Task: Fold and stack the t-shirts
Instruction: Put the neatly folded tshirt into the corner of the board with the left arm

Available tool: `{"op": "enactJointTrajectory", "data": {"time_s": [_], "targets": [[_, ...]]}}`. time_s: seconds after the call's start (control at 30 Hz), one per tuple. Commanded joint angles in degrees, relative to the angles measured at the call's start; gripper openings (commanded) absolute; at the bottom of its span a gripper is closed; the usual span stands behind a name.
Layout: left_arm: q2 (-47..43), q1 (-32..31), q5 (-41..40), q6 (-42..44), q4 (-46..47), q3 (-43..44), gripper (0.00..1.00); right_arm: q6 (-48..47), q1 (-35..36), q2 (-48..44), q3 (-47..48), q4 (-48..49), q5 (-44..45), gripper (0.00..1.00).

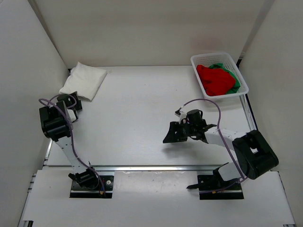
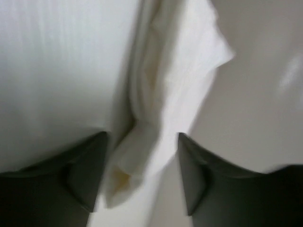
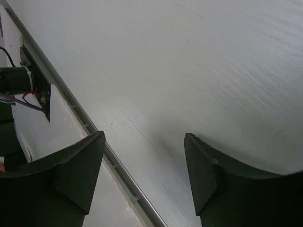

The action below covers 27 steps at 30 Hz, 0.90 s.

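Observation:
The white t-shirt (image 1: pixel 84 81) lies folded at the far left of the table. My left gripper (image 1: pixel 73 100) is open at its near edge. In the left wrist view the gripper (image 2: pixel 141 142) has its jaws wide apart, with a folded edge of the white t-shirt (image 2: pixel 156 94) lying between them. The red t-shirt (image 1: pixel 215 79) sits bunched in the white basket (image 1: pixel 218 57) at the far right, with the green t-shirt (image 1: pixel 234 75) under and behind it. My right gripper (image 1: pixel 171 134) is open and empty over bare table in the middle; it also shows in the right wrist view (image 3: pixel 144 137).
White walls close in the table on the left, back and right. A metal rail (image 1: pixel 156 167) runs along the table's near edge, also seen in the right wrist view (image 3: pixel 118 170). The arm bases stand below it.

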Motion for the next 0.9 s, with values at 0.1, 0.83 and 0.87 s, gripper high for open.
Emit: {"op": "enactJointTrajectory", "data": {"time_s": [0.1,0.83,0.87], "targets": [[-11.39,2.19,3.43,5.58,-5.31,-4.76,0.80,-2.38,1.89,-4.62,2.02,-1.59,1.61,0.69],[9.42,-16.44,4.22,34.60,-41.53,35.92,0.00,2.36,-1.53,-12.98,-2.03,-1.86,13.65,0.00],[10.21,-16.09,4.14,34.25,-42.23,37.23,0.00,2.11,-2.49,-13.42,-1.59,-1.86,13.74,0.00]]}}
